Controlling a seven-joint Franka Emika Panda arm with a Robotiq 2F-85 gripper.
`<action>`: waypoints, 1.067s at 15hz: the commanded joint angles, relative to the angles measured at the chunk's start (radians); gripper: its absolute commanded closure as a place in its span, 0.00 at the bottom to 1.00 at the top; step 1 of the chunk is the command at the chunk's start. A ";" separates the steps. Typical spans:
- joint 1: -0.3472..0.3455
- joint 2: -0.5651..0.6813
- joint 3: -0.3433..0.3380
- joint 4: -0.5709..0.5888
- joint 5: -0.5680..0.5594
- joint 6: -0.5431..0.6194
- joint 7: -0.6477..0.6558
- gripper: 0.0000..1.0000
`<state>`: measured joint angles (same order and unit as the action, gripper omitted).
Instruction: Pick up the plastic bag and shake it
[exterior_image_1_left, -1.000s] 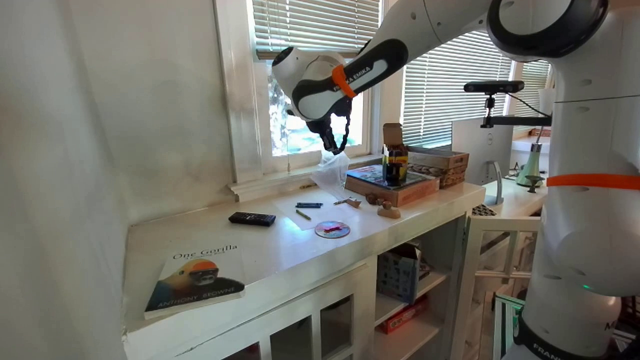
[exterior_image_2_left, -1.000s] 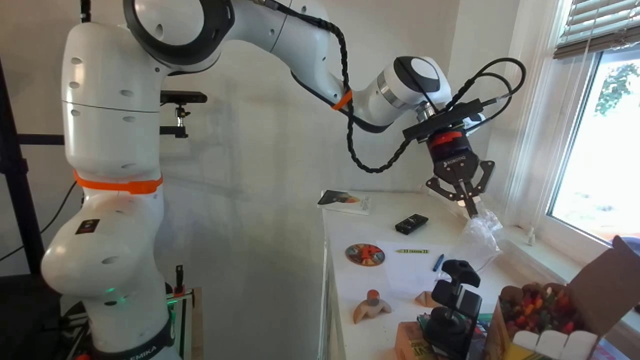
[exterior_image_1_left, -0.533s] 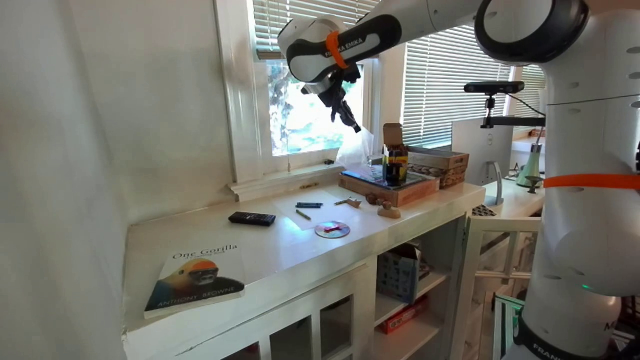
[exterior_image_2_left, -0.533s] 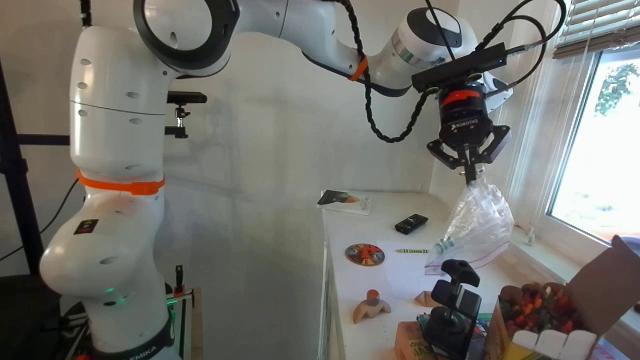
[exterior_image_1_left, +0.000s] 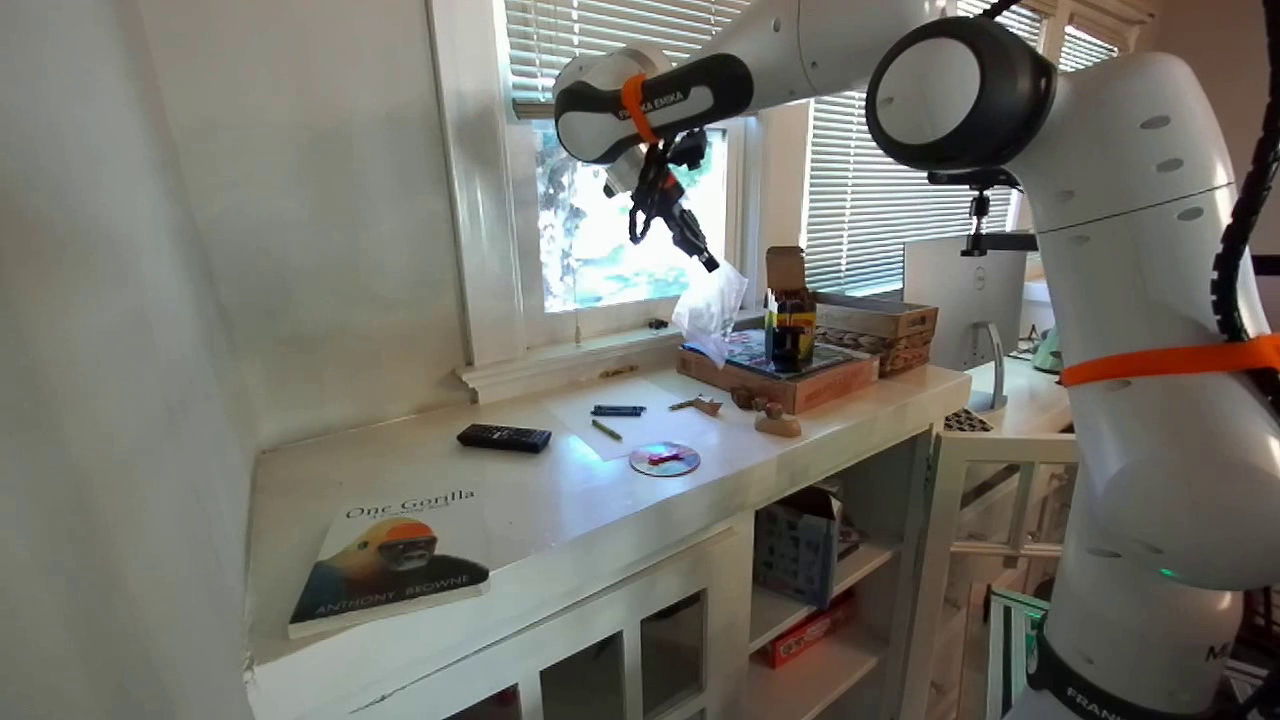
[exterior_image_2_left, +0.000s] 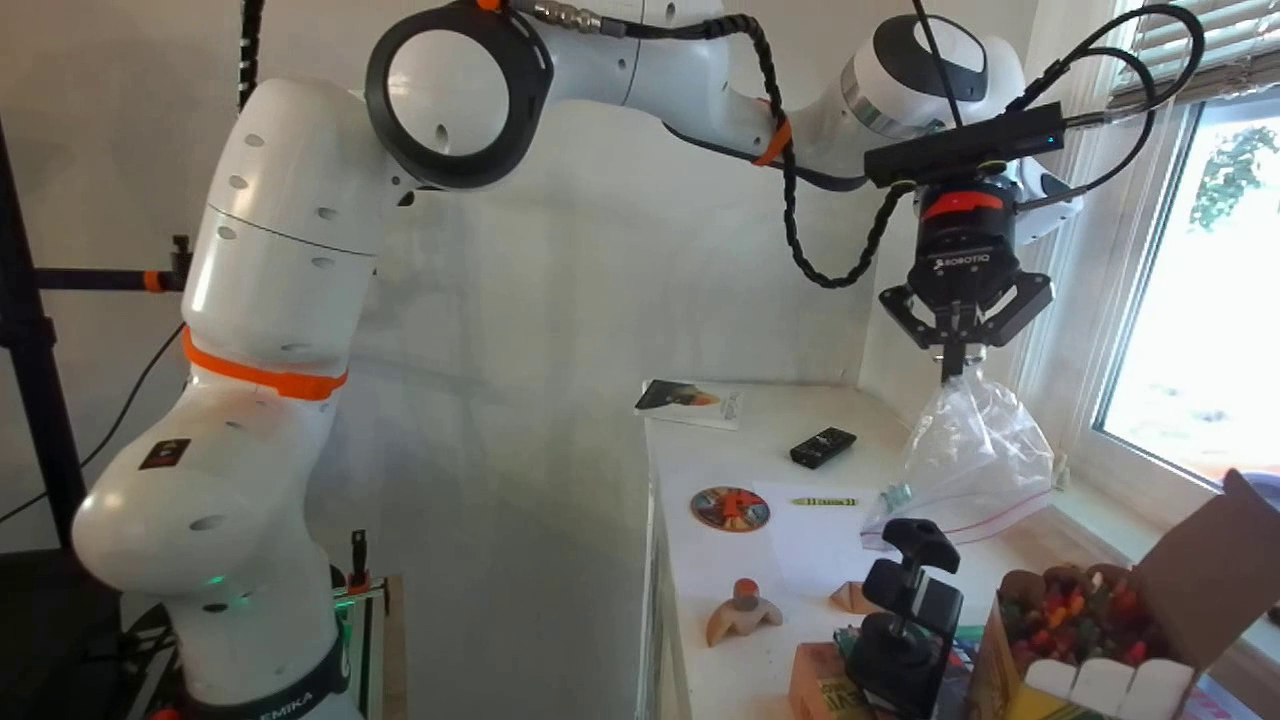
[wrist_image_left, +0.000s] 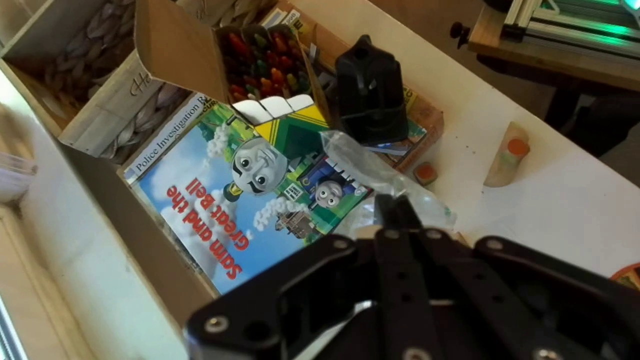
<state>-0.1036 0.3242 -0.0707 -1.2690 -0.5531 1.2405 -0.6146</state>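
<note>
The clear plastic bag (exterior_image_2_left: 980, 445) hangs from my gripper (exterior_image_2_left: 953, 372), spread out below the fingertips, with a pink-lined edge at its bottom. In an exterior view the bag (exterior_image_1_left: 710, 312) hangs in the air by the window, beneath my gripper (exterior_image_1_left: 709, 264). In the wrist view the fingertips (wrist_image_left: 398, 202) are closed together on the bag (wrist_image_left: 432, 205); part of the bag is hidden behind the fingers. A small greenish thing (exterior_image_2_left: 893, 496) shows at the bag's lower left side; I cannot tell what it is.
Below and near the bag are a picture book (wrist_image_left: 195, 200), an open box of crayons (wrist_image_left: 270, 65) and a black clamp (wrist_image_left: 370, 95). A woven basket (exterior_image_1_left: 880, 330) stands behind. A remote (exterior_image_1_left: 504, 437), a disc (exterior_image_1_left: 665, 459), a wooden toy (exterior_image_1_left: 778, 421) and a book (exterior_image_1_left: 395, 560) lie on the counter.
Over the last second my gripper has risen and moved toward the crayon box, lifting the bag, which now hangs spread out. In the last half second it shifted slightly toward the window.
</note>
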 joint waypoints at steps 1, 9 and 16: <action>-0.010 0.093 -0.003 0.141 0.027 -0.048 -0.012 1.00; 0.055 0.099 0.001 0.091 -0.148 0.062 -0.002 1.00; 0.014 0.142 0.039 0.238 0.051 -0.040 -0.049 1.00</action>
<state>-0.0619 0.4326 -0.0507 -1.1212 -0.6271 1.2707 -0.6323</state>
